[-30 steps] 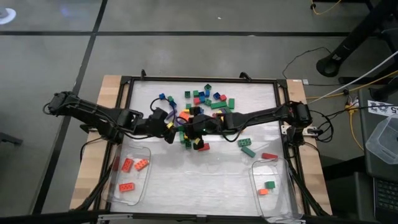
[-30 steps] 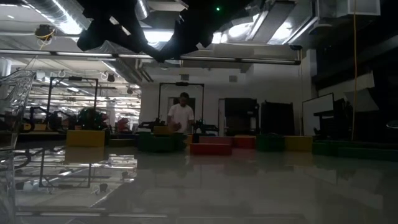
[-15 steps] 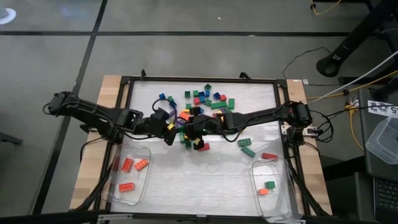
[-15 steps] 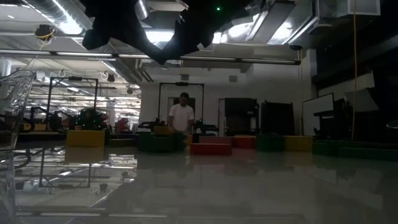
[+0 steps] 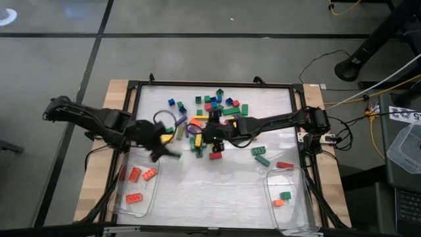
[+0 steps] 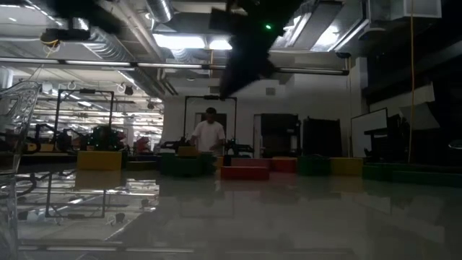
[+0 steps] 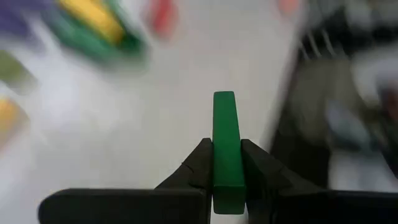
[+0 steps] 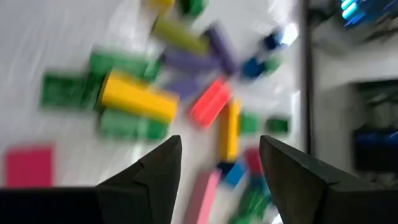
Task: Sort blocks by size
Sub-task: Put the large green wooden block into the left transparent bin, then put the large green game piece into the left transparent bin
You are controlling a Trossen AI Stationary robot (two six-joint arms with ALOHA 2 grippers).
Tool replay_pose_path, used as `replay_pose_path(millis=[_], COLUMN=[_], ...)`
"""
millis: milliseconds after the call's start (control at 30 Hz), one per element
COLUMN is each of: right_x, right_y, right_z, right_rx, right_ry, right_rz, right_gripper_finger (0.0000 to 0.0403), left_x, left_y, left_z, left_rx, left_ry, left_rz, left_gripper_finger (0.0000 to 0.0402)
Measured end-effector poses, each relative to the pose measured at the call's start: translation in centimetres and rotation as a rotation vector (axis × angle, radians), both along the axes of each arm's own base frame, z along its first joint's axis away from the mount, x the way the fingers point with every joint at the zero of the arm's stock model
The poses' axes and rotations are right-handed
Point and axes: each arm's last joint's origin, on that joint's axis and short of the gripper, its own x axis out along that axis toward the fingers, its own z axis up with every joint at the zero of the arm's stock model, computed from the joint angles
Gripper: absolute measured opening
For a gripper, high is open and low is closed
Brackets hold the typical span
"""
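Note:
The blocks [image 5: 210, 118] lie in a loose many-coloured pile on the white mat at the middle and far side. My left gripper [image 5: 163, 149] is left of the pile, near the left tub [image 5: 135, 187], and is shut on a long green block [image 7: 224, 137]. My right gripper [image 5: 212, 135] hovers open over the pile's near side. In the right wrist view its two fingers [image 8: 155, 171] stand wide apart above yellow, green, red and purple blocks [image 8: 137, 96]. My left gripper pinches the green block's two long side faces [image 7: 225, 177] between its two fingers. The block lies along the fingers and its far end [image 7: 224, 99] sticks out past their tips. The fingers slant downward, and the block is lifted clear of the mat.
The clear left tub holds three orange-red blocks [image 5: 139, 175]. A clear right tub [image 5: 289, 197] holds a green and an orange block. Loose green blocks [image 5: 260, 155] and a red one [image 5: 285, 164] lie near it. A black frame [image 5: 131, 105] borders the mat.
My left gripper has pulled back from the pile toward the table's left and near edges, turning as it went, and now stands by the left tub. My right gripper stays over the pile, shifted slightly toward the right.

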Motion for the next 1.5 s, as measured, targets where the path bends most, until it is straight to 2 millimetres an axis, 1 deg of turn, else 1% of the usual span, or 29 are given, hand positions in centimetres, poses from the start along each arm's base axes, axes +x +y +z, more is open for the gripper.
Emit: replay_pose_path(millis=[67, 100, 200, 333, 433, 600, 700, 833, 967, 1067, 1233, 1500], right_x=[-0.6, -0.9, -1.7, -2.5, -2.7, -3.0, -3.4, -3.7, -3.8, -4.0, -4.4, -4.7], right_y=[-0.2, -0.2, -0.4, -0.7, -1.1, -1.5, -2.2, -3.7, -5.1, -5.6, -5.4, -5.2], right_z=[-0.5, -0.7, -1.2, -2.0, -2.2, -2.3, -2.5, -3.4, -4.5, -5.5, -6.6, -6.6], right_rx=[0.044, 0.066, 0.105, 0.11, 0.112, 0.114, 0.189, 0.305, 0.339, 0.358, 0.391, 0.446], right_ry=[0.077, 0.112, 0.207, 0.285, 0.311, 0.34, 0.386, 0.463, 0.517, 0.58, 0.684, 0.711], right_rz=[-0.006, -0.005, 0.006, -0.004, -0.013, -0.024, -0.02, -0.033, -0.071, -0.093, -0.092, -0.081], right_gripper_finger=[0.0209, 0.0207, 0.0203, 0.02, 0.02, 0.02, 0.02, 0.02, 0.02, 0.02, 0.02, 0.02], left_x=[-1.4, -2.0, -3.4, -4.5, -4.6, -4.4, -4.1, -3.7, -3.6, -3.6, -3.6, -3.5], left_y=[-0.7, -0.9, -1.5, -1.9, -2.1, -2.3, -2.3, -2.3, -2.2, -2.2, -2.2, -2.1], left_z=[0.0, -0.1, -0.5, -1.2, -1.5, -1.8, -1.9, -2.1, -2.2, -2.2, -2.2, -2.2], left_rx=[-0.104, -0.151, -0.223, -0.232, -0.223, -0.201, -0.171, -0.109, -0.079, -0.073, -0.056, -0.006], left_ry=[0.085, 0.138, 0.3, 0.468, 0.528, 0.543, 0.529, 0.489, 0.475, 0.472, 0.462, 0.432], left_rz=[-0.092, -0.109, -0.067, 0.017, 0.046, 0.034, 0.037, 0.062, 0.085, 0.086, 0.07, 0.043], left_gripper_finger=[0.0041, 0.0041, 0.0047, 0.0092, 0.0119, 0.0147, 0.0158, 0.0162, 0.0163, 0.0163, 0.0164, 0.0164])
